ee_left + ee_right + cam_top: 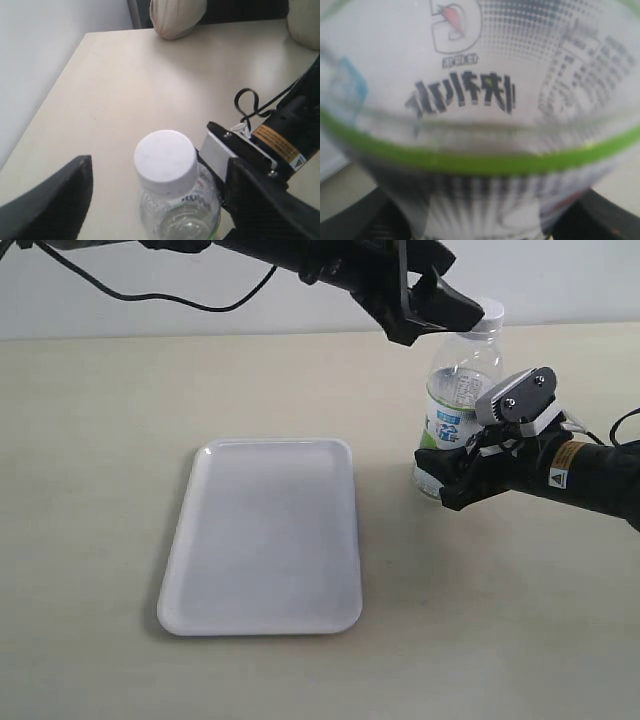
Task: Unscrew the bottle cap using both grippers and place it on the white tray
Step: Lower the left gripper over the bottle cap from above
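The clear bottle (458, 390) with its green and blue label stands upright right of the white tray (262, 540). My right gripper (452, 472), the one with the grey-white block, is shut on the bottle's lower body; the label (470, 100) fills the right wrist view, with black fingers (355, 220) at both sides. The white bottle cap (487, 314) sits on the neck. My all-black left gripper (462, 306) reaches in from the upper left at cap height. It is open (160, 172), with the cap (165, 161) between its fingers (55, 202) and a wide gap on one side.
The tray holds nothing. A black cable (150, 295) hangs from the left arm at the back. The table ends at a pale wall (35, 60) on one side, and beige rounded cushions (177, 17) lie past its far edge.
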You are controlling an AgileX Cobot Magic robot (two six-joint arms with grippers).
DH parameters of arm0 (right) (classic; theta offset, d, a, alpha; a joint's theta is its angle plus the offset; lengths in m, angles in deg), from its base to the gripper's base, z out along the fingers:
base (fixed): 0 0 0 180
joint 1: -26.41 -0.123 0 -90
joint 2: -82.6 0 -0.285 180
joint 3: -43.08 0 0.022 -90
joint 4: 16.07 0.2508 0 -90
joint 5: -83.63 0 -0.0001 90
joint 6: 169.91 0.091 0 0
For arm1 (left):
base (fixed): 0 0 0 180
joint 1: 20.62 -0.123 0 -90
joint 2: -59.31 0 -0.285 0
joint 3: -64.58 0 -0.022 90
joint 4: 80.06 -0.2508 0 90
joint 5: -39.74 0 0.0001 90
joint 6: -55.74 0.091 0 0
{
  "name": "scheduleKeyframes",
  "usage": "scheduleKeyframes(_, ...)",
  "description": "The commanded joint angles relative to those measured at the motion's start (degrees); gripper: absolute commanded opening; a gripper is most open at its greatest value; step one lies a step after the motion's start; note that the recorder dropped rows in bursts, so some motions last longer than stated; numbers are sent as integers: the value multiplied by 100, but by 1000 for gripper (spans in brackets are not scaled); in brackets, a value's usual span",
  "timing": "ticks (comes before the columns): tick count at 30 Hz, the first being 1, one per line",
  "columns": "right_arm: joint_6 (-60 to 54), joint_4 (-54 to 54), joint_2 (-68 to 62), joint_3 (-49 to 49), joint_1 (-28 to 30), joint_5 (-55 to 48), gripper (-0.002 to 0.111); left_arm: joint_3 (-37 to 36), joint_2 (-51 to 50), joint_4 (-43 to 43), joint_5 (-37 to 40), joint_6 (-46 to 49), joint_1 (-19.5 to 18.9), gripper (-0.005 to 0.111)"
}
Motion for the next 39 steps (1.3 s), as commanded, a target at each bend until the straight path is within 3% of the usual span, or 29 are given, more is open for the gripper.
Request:
scheduleKeyframes(1, -91, 7, 48, -13, 29, -21, 0, 296, 170, -957, -89, -448, 13, 71)
scheduleKeyframes(6, -91, 7, 48, -13, 29, 6, 0, 595, 190, -2364, 153, -670, 48, 71)
scheduleKeyframes(10, -91, 7, 48, -13, 29, 6, 0, 906, 190, -3351, 350, -969, 137, 62)
scheduleKeyframes(20, -501, -22, 48, -13, 29, -88, 0, 961, 313, -3591, 461, -983, 182, 38)
scheduleKeyframes(23, -732, -22, 48, -13, 29, -144, 0, 961, 417, -3793, 504, -1081, 233, 46)
scheduleKeyframes(28, -994, -31, 58, -13, 29, -174, 0, 961, 614, -4339, 630, -1520, 416, 70)
scheduleKeyframes(33, -1113, -39, 303, -3, 29, -356, 0, 961, 655, -5201, 937, -1796, 639, 70)
scheduleKeyframes(39, -1172, -149, 620, -2, 29, -617, 0, 961, 655, -5280, 1125, -1665, 651, 70)
